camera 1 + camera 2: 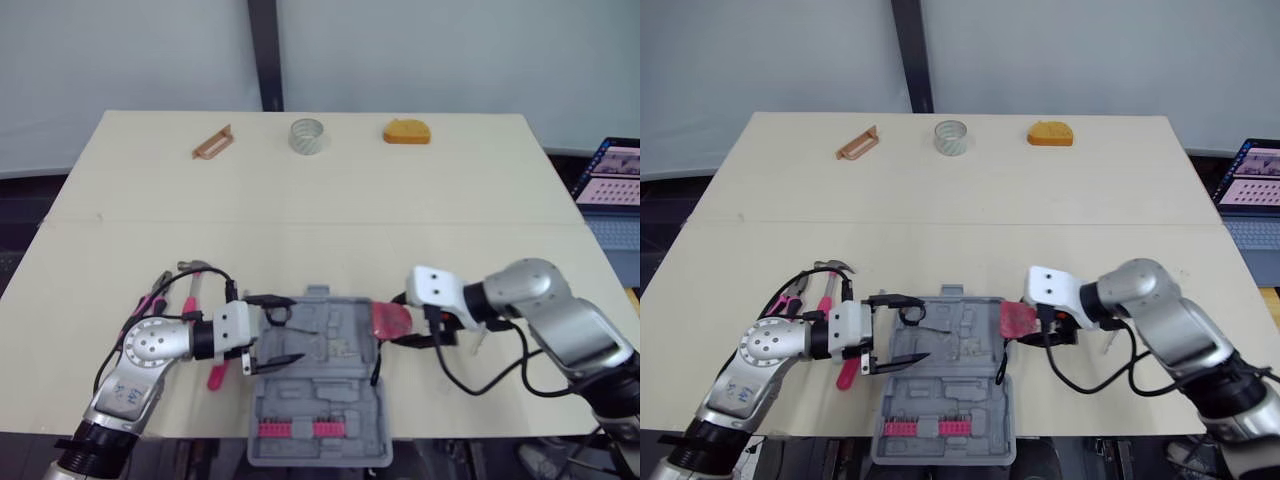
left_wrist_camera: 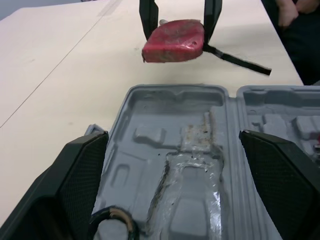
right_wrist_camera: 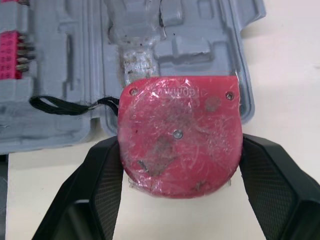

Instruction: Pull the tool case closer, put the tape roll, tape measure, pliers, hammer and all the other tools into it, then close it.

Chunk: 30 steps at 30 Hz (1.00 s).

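Right wrist view: the right hand point(image 3: 180, 152) is clamped on the red tape measure point(image 3: 180, 132), one black finger on each side of its round body, its screwed flat face turned to the camera. A black wrist strap point(image 3: 55, 106) trails from the measure across the grey tool case point(image 1: 345, 385), which lies open just beyond this hand's fingertips. The measure overlaps the case's edge; whether it touches the plastic I cannot tell. Seen from the head, the case sits at the near edge of the worktop point(image 1: 330, 195), between the two hands, with a row of pink bits point(image 1: 295, 428) in the half further from both hands. The left hand point(image 1: 290, 328) is spread wide, nothing between its fingers, and is poised over the half of the case with empty moulded recesses. The tape measure and the right hand lie straight ahead of its fingertips, across that half. Behind and outboard of the left hand lie the hammer point(image 1: 190, 298), its pink handle passing close by the wrist, and, further outboard, the pink-handled pliers point(image 1: 152, 296). Well apart from both hands, along the worktop's far edge, stand the tape roll point(image 1: 307, 136), an orange object point(image 1: 407, 132) and a flat brown tool point(image 1: 212, 142). A laptop point(image 1: 612, 175) sits off the worktop, outboard of the right arm.
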Tool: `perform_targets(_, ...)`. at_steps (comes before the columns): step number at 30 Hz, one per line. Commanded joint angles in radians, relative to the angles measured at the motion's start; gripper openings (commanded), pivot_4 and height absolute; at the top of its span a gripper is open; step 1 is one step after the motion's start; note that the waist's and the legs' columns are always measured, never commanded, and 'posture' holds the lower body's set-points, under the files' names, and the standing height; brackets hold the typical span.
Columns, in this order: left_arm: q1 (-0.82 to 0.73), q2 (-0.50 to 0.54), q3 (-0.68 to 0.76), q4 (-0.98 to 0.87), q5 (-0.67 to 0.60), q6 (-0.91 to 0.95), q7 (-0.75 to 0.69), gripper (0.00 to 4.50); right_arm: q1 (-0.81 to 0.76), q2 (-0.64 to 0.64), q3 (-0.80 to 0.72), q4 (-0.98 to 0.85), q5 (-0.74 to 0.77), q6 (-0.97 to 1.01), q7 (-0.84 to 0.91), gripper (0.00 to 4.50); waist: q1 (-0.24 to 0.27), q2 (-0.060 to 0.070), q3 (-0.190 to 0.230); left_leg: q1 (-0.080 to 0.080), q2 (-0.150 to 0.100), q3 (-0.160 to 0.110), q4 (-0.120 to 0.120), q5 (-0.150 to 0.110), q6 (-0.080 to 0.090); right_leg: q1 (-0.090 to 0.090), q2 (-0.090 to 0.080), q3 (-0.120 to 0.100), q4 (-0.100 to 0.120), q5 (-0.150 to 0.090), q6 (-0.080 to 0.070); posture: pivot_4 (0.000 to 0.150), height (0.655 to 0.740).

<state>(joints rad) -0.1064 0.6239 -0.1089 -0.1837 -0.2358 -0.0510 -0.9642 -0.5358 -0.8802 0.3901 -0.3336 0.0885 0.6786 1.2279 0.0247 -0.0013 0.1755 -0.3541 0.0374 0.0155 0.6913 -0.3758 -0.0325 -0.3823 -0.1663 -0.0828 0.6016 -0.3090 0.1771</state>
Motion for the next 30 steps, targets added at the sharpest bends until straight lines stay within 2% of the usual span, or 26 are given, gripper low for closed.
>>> perform_targets(1, -0.012, -0.009, 0.015, -0.021, -0.016, 0.006, 0.011, 4.5, -0.089, 0.01, 0.094, -0.033, -0.088, 0.09, -0.02, 2.91, -0.004, 0.0, 0.0, 0.0, 0.0, 0.0, 0.0, 0.0, 0.0, 0.0, 0.0, 0.0, 0.0, 0.0, 0.0, 0.15, 0.74)
perform_targets(10, -0.009, -0.022, 0.011, -0.033, -0.003, 0.024, 0.026, 4.5, -0.214, 0.106, 0.253, -0.03, -0.206, 0.138, -0.051, 2.91, -0.015, 0.0, 0.0, -0.001, 0.0, 0.0, -0.001, 0.0, 0.0, -0.002, 0.0, 0.0, 0.001, 0.0, 0.0, 0.15, 0.74)
perform_targets(30, 0.014, -0.036, 0.008, -0.043, -0.001, 0.021, 0.049, 4.5, -0.234, 0.208, 0.329, 0.06, -0.332, 0.071, -0.09, 2.91, -0.03, 0.0, 0.0, -0.001, 0.0, 0.0, -0.001, 0.0, 0.0, -0.004, 0.0, -0.001, 0.004, 0.0, 0.0, 0.15, 0.74)
